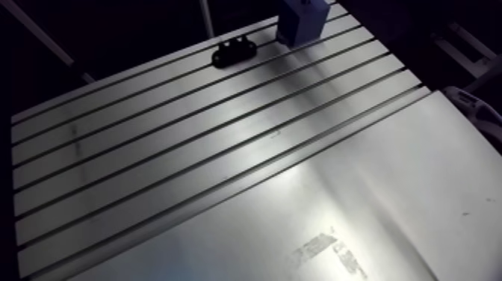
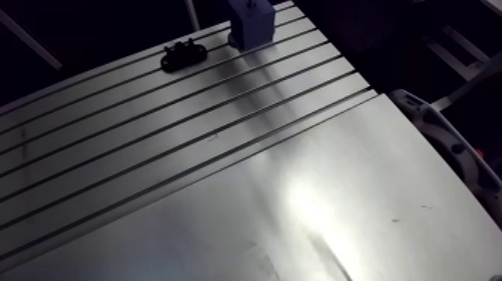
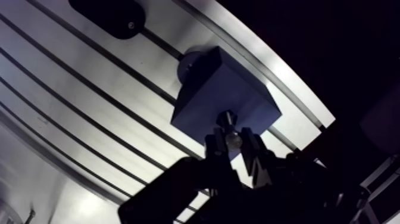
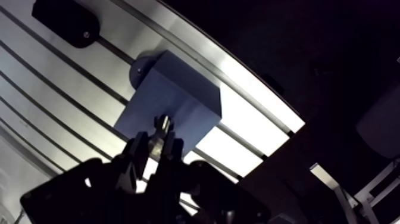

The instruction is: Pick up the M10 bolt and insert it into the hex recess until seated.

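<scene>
In the wrist view my gripper (image 3: 233, 142) is shut on the M10 bolt (image 3: 228, 126), a small metal piece whose tip sticks out ahead of the fingers (image 3: 215, 149). The tip points at the top face of a blue block (image 3: 226, 89) standing on the slotted table (image 3: 89, 101). The bolt covers the hex recess, so I cannot tell whether the tip touches the block. In the arm view the blue block (image 1: 302, 21) stands at the table's far edge with a dark part on top of it; the gripper itself is cut off there.
A black fixture (image 1: 233, 51) lies on the slotted table beside the blue block, also seen past the block in the wrist view (image 3: 110, 15). A smooth metal sheet (image 1: 358, 194) covers the near part of the table. The table's far edge runs just behind the block.
</scene>
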`<move>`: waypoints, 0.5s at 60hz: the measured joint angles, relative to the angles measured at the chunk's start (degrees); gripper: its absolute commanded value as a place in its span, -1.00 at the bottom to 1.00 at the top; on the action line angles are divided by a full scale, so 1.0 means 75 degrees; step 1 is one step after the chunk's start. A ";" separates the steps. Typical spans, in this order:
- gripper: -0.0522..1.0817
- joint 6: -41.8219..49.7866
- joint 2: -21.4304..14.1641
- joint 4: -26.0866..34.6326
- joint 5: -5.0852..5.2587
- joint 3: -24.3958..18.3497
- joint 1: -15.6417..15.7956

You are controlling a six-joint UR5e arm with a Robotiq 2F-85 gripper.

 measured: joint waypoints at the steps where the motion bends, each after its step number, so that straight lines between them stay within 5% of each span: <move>1: 0.99 0.0000 0.0000 0.0000 0.0000 0.0001 0.0000; 30: 0.99 0.0000 0.0032 -0.0018 -0.0001 0.0046 0.0004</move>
